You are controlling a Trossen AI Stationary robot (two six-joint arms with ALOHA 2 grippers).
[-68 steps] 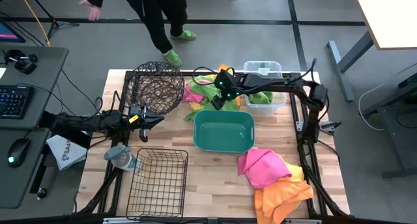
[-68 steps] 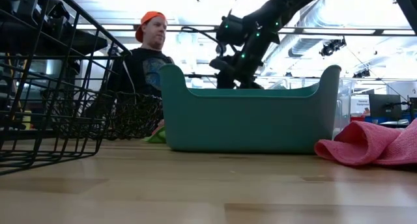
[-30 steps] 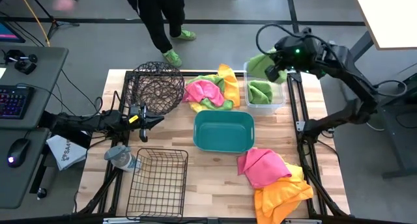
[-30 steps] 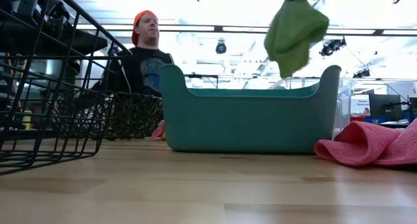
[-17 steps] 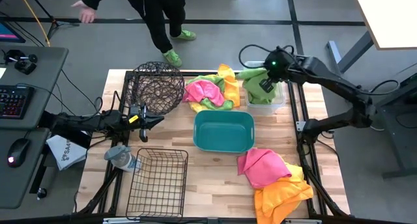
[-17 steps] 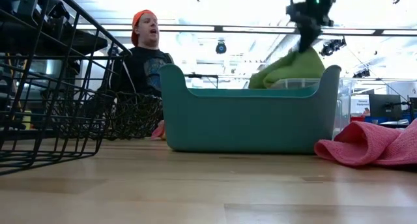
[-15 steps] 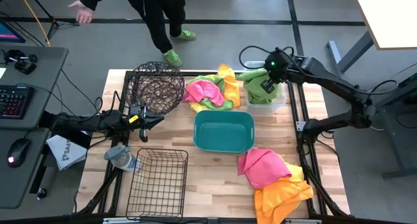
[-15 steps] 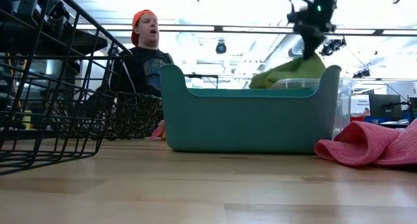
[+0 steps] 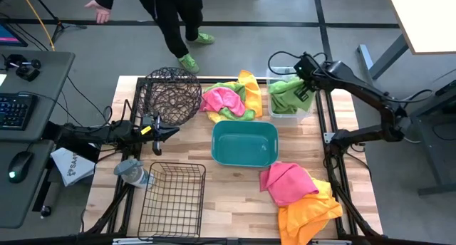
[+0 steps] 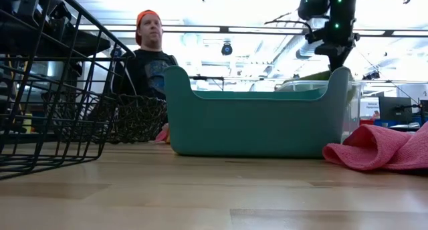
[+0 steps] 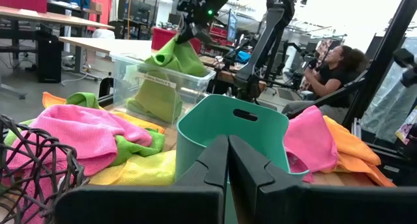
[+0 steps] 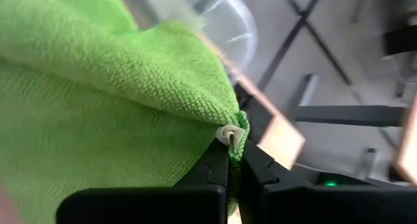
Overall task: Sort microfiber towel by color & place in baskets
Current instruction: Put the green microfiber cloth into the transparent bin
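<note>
Right gripper (image 9: 306, 88) over the bin (image 9: 273, 115), fingers clenched on the green towel (image 9: 285, 92): release only once its folds sit inside the rim; left gripper (image 9: 169, 133), shut and empty, beside the round basket (image 9: 171, 95).

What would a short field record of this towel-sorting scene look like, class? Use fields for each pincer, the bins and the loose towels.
right pincer: shut on a green towel, over the clear bin
left pincer: shut, waiting near the round wire basket
clear bin: holds green cloth
teal tub: no towel seen inside
rectangular wire basket: no towel seen inside
far pile: pink, green and yellow towels
near pile: pink on orange towels
</note>
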